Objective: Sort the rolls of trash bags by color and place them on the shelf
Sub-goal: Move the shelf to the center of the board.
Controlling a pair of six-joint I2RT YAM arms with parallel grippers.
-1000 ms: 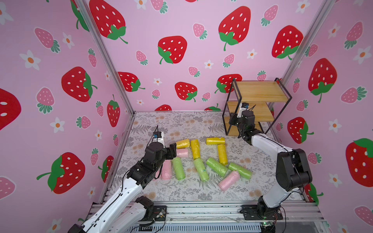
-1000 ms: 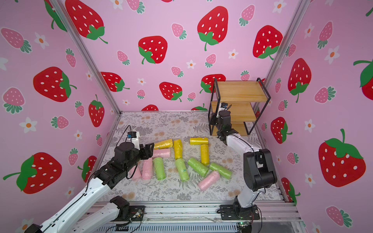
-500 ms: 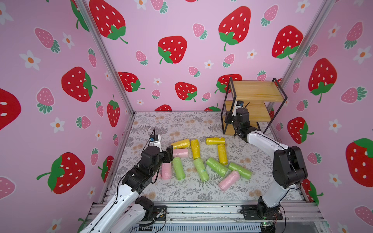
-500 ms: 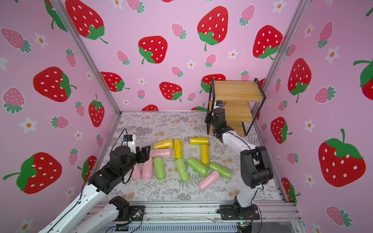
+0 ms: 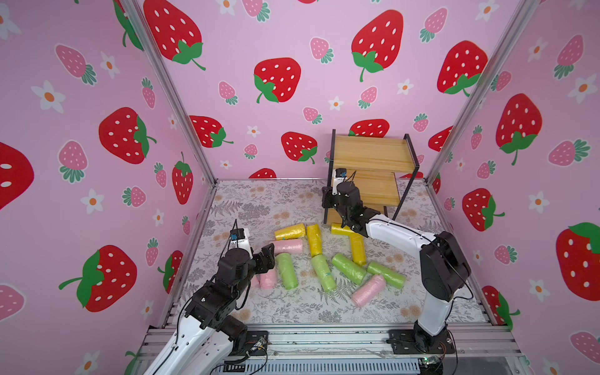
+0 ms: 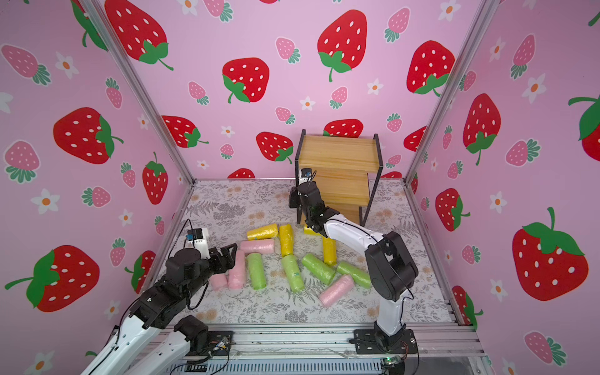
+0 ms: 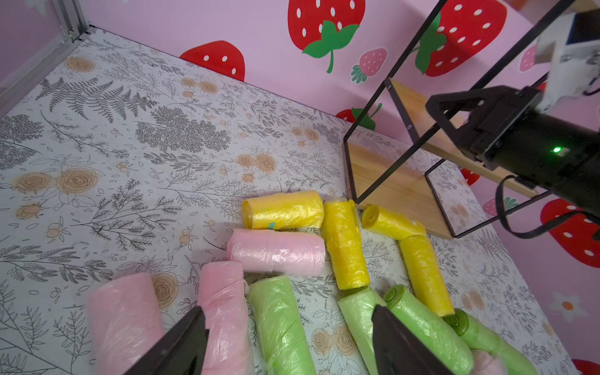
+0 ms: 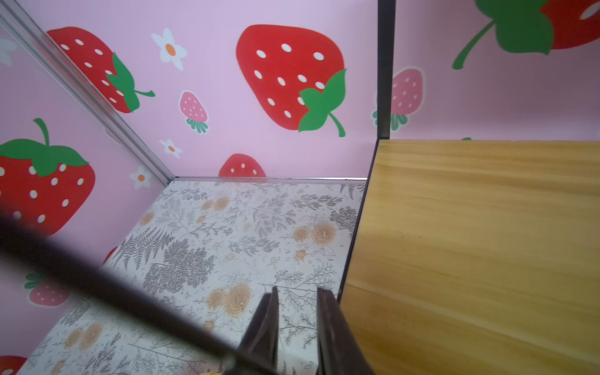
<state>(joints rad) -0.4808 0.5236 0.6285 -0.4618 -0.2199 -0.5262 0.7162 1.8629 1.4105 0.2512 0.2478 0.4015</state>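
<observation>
At the left, the left gripper hangs over the near end of the pile, spread wide and holding nothing. In its wrist view a pink roll and a green roll lie touching side by side between its jaws. All twelve rolls of trash bags lie on the floor: three pink rolls at the left, four green rolls through the middle, four yellow rolls behind them toward the shelf, and a fourth pink roll at the right front. They look light and soft. Their glossy crinkled film will likely dent and slide, so a hold across the middle of the barrel seems safest, though touching neighbours leave little finger room. Farther right, the right gripper is closed on the shelf's front left post, pulling the shelf to the left. The shelf's wooden boards are bare. The floor is a flat floral-print mat. Strawberry wallpaper closes three sides, with aluminium posts in the corners.
</observation>
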